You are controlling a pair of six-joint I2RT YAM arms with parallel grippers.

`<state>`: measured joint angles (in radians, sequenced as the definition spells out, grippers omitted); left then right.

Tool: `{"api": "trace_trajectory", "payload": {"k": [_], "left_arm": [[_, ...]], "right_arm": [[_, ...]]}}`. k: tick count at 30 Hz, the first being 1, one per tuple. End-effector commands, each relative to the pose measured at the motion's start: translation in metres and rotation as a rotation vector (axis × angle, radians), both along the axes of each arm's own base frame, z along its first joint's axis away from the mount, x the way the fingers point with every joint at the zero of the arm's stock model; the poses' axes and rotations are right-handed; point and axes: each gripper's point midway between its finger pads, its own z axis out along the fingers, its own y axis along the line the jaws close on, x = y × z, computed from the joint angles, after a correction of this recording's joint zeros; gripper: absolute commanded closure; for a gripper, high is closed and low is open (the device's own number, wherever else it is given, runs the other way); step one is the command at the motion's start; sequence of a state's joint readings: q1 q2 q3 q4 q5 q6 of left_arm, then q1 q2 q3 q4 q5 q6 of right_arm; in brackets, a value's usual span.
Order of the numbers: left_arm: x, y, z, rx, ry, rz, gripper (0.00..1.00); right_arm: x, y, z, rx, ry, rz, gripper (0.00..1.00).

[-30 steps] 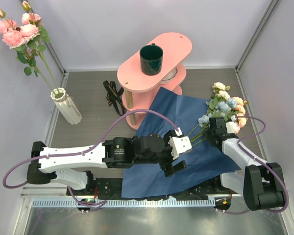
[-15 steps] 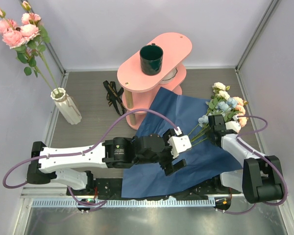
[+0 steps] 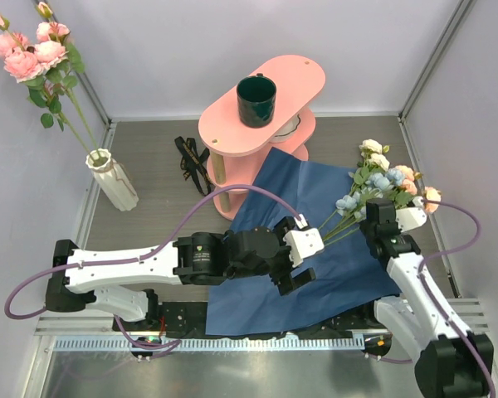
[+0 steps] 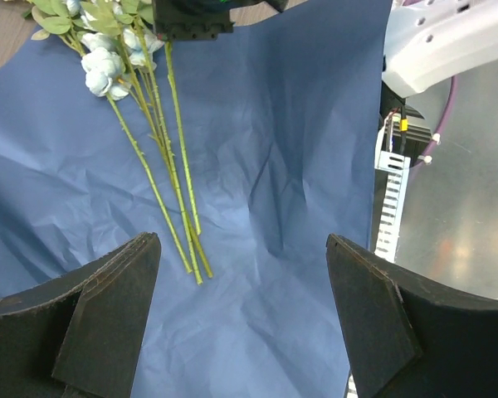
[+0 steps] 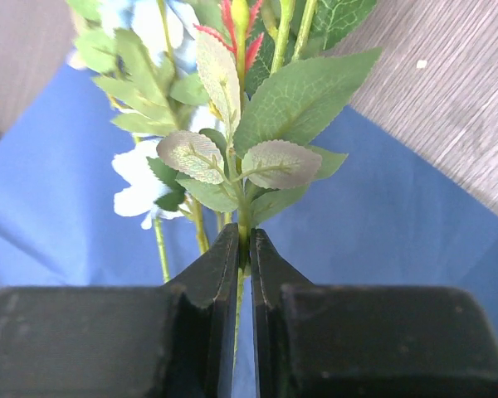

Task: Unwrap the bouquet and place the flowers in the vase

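- The ribbed cream vase (image 3: 112, 178) is standing at the far left beside the left wall, holding three or four pink roses (image 3: 29, 54) whose long stems are leaning up and away to the left.
- A dark green mug (image 3: 256, 99) is sitting on the upper tier of a pink three-tier stand (image 3: 303, 79); its inside is too dark to read.
- The blue wrapping paper (image 3: 315, 274) is lying spread open from the stand's foot to the table's near edge, covering the middle and right of the floor.
- Bare wood is lying open between the vase and the stand, apart from a black ribbon (image 3: 191, 162) just left of the stand.
- The remaining flowers (image 3: 373, 182) are lying on the paper's far right part, blooms close to the right wall.
- Their long axis is running diagonally: blooms pointing to the far right, cut stem ends (image 4: 191, 257) pointing toward the near centre.
- The right gripper (image 5: 243, 249) is pinching one thin green stem among the leaves, fingers nearly together.
- The left gripper (image 4: 241, 245) is hovering over the paper just short of the stem ends, jaws wide apart and holding nothing.
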<state>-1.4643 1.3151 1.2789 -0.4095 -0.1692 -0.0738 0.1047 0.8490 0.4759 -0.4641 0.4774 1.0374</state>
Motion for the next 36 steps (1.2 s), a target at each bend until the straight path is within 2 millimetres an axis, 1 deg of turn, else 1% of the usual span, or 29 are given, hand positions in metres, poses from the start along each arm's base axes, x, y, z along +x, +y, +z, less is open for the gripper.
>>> {"api": "trace_trajectory", "payload": {"k": [1,2,4,5,6,7,8,9,10,12,13,14,15,16,19,20,21,22,23,24,25,28,29,30,31,32,33,34,36], "left_arm": [[0.006,0.005,0.038,-0.094,-0.040,0.030,0.14],[0.007,0.006,0.036,-0.088,-0.046,0.035,0.14],[0.009,0.007,0.037,-0.088,-0.053,0.044,0.14],[0.011,0.007,0.038,-0.092,-0.058,0.052,0.14],[0.011,0.007,0.038,-0.093,-0.060,0.055,0.14],[0.012,0.007,0.038,-0.093,-0.062,0.059,0.13],[0.013,0.008,0.038,-0.092,-0.065,0.062,0.13],[0.014,0.009,0.039,-0.095,-0.067,0.067,0.12],[0.014,0.009,0.039,-0.096,-0.067,0.067,0.12],[0.015,0.010,0.040,-0.101,-0.069,0.071,0.11],[0.015,0.009,0.040,-0.102,-0.069,0.071,0.11],[0.016,0.010,0.039,-0.102,-0.070,0.076,0.11],[0.016,0.010,0.040,-0.105,-0.069,0.078,0.10],[0.017,0.009,0.041,-0.111,-0.066,0.079,0.10],[0.019,0.010,0.046,-0.147,-0.033,0.077,0.10],[0.023,0.012,0.047,-0.155,-0.027,0.083,0.10],[0.024,0.013,0.050,-0.168,-0.023,0.080,0.11],[0.025,0.013,0.054,-0.188,-0.014,0.084,0.12],[0.030,0.014,0.057,-0.199,-0.009,0.097,0.12],[0.032,0.016,0.063,-0.220,-0.001,0.106,0.12],[0.030,0.015,0.068,-0.242,0.032,0.100,0.12],[0.033,0.014,0.095,-0.328,0.126,0.086,0.12],[0.023,0.010,0.099,-0.349,0.176,0.027,0.12],[0.021,0.007,0.109,-0.389,0.211,0.006,0.11],[0.025,0.004,0.111,-0.415,0.255,0.012,0.10],[0.018,0.001,0.115,-0.441,0.333,-0.012,0.10],[0.018,-0.003,0.123,-0.485,0.362,-0.019,0.09],[0.021,-0.008,0.118,-0.487,0.391,-0.011,0.09],[0.021,-0.014,0.122,-0.520,0.445,-0.012,0.09]], "right_arm": [[-0.005,-0.016,0.052,-0.086,-0.109,-0.030,0.99],[-0.006,-0.017,0.059,-0.091,-0.128,-0.023,0.99],[-0.006,-0.014,0.083,-0.106,-0.191,0.021,0.99],[-0.006,-0.012,0.090,-0.117,-0.208,0.049,0.99],[-0.005,-0.004,0.100,-0.103,-0.250,0.108,0.99],[-0.001,0.001,0.113,-0.144,-0.288,0.178,0.99],[0.001,0.007,0.120,-0.156,-0.318,0.229,0.99],[0.003,0.014,0.127,-0.163,-0.345,0.288,0.99],[0.004,0.028,0.140,-0.186,-0.406,0.399,0.99],[0.004,0.047,0.151,-0.197,-0.472,0.530,0.99],[0.002,0.069,0.166,-0.181,-0.560,0.652,0.99],[-0.001,0.083,0.171,-0.192,-0.596,0.747,0.99],[-0.003,0.093,0.183,-0.197,-0.658,0.807,0.99],[-0.014,0.115,0.188,-0.171,-0.707,0.942,0.99],[-0.027,0.135,0.206,-0.165,-0.809,1.070,0.99],[-0.039,0.146,0.213,-0.133,-0.857,1.138,0.99],[-0.043,0.152,0.222,-0.128,-0.912,1.171,0.99],[-0.048,0.157,0.226,-0.116,-0.937,1.204,0.99],[-0.060,0.167,0.235,-0.106,-0.992,1.279,0.99],[-0.065,0.171,0.246,-0.093,-1.044,1.296,0.99],[-0.070,0.173,0.252,-0.091,-1.069,1.318,0.99],[-0.090,0.183,0.271,-0.082,-1.162,1.406,0.99],[-0.094,0.184,0.276,-0.083,-1.186,1.422,0.99],[-0.101,0.186,0.283,-0.086,-1.225,1.446,0.99],[-0.105,0.187,0.287,-0.097,-1.244,1.456,0.99],[-0.107,0.187,0.290,-0.106,-1.257,1.462,0.99],[-0.112,0.188,0.297,-0.122,-1.279,1.471,0.99],[-0.114,0.188,0.299,-0.127,-1.287,1.480,0.99],[-0.121,0.189,0.307,-0.146,-1.318,1.494,0.99]]}}
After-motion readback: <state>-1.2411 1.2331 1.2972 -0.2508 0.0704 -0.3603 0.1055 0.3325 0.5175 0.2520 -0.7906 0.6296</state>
